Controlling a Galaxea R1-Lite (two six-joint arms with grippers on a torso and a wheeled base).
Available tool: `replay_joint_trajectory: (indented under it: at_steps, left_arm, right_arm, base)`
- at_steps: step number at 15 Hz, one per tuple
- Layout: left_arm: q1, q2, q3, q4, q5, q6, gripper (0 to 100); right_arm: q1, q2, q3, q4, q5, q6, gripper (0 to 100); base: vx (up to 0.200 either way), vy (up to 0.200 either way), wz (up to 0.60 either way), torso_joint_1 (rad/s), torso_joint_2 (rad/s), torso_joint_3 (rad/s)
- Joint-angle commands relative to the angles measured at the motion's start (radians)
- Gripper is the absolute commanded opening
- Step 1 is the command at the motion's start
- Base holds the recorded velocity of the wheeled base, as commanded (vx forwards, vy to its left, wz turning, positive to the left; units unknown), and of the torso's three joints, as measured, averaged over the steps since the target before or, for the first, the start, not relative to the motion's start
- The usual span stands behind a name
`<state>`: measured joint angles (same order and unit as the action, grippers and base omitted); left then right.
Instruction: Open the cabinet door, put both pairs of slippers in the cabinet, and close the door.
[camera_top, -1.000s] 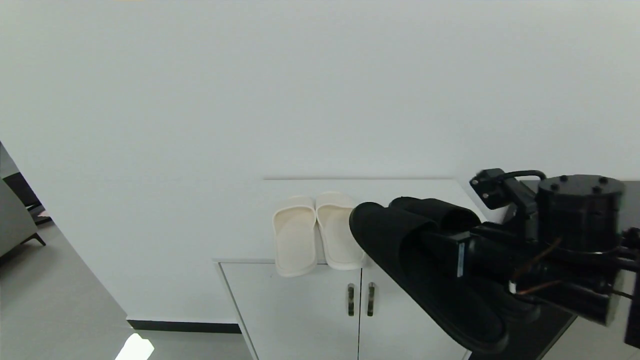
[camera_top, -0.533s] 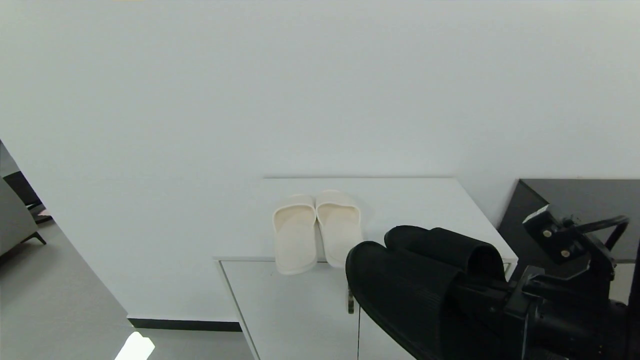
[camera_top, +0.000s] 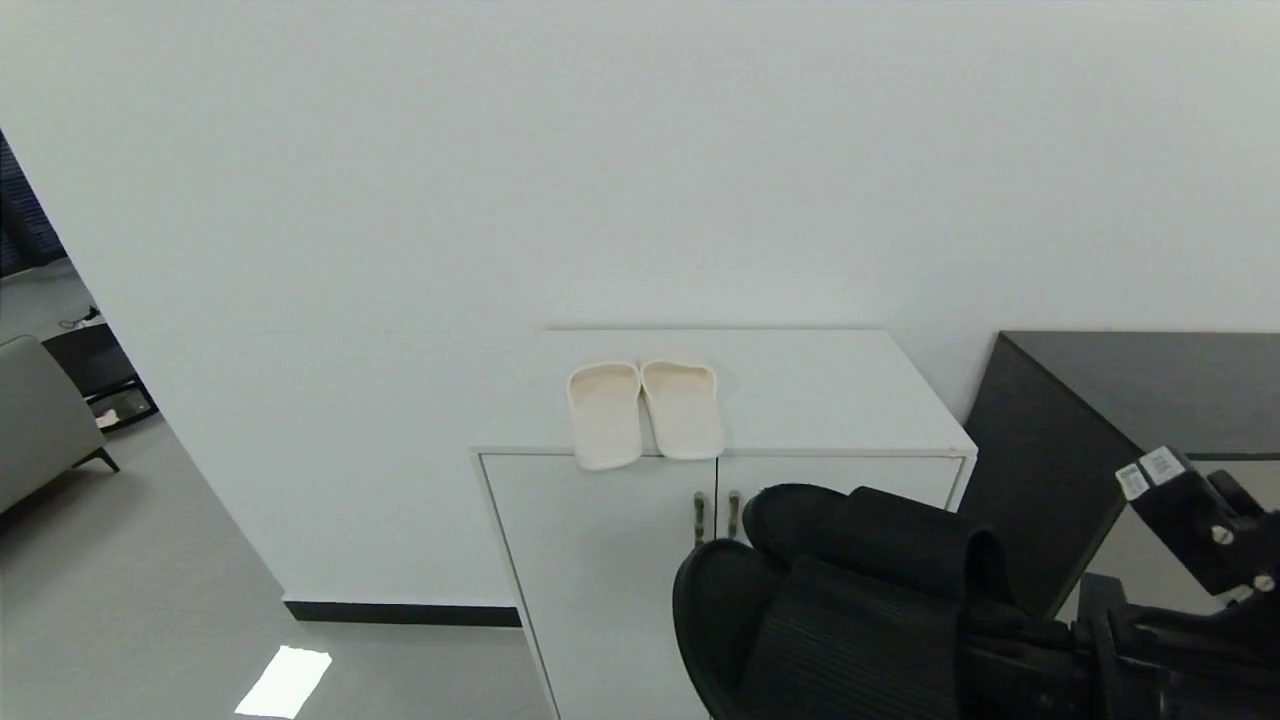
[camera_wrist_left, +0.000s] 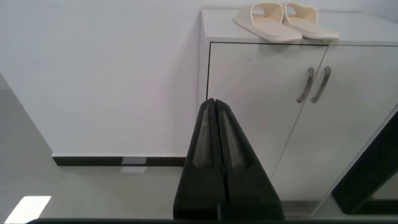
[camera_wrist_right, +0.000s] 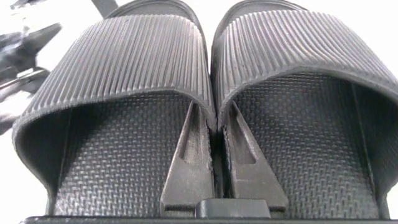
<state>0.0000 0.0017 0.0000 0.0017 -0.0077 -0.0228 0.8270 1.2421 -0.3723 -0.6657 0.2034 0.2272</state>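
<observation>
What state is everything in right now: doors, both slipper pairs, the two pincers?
cabinet doors: both closed.
cream slippers: side by side on the cabinet top.
black slippers: gripped together, held in the air.
right pincer: shut on the black slippers.
left pincer: shut, empty.

The right arm lies low at the lower right of the head view, its wrist apparently about level, though much of it is cut off by the frame edge. The right gripper has its fingers drawn close together, pinching the adjoining inner edges of the black slippers between them. The left gripper points forward, its fingers pressed flat against each other.
</observation>
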Motion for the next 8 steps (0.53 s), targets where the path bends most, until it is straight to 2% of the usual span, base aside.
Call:
replay_joint_trajectory:
  at_steps: [1, 4, 8]
  left_arm:
    - [0.0, 0.0, 0.0, 0.0, 0.0, 0.0, 0]
    - [0.0, 0.0, 0.0, 0.0, 0.0, 0.003, 0]
    - [0.0, 0.0, 0.0, -0.002, 0.0, 0.004, 0]
  right_arm:
    - [0.0, -0.039, 0.016, 0.0, 0.013, 0.0, 0]
    - [-0.002, -0.036, 0.03, 0.0, 0.028, -0.003, 0]
    - [-0.003, -0.021, 0.05, -0.006, 0.03, -0.008, 0]
  base:
    - [0.0, 0.0, 0.0, 0.0, 0.0, 0.0]
    - [0.0, 0.0, 0.0, 0.0, 0.0, 0.0]
    - [0.0, -0.2, 0.0, 0.01, 0.0, 0.004]
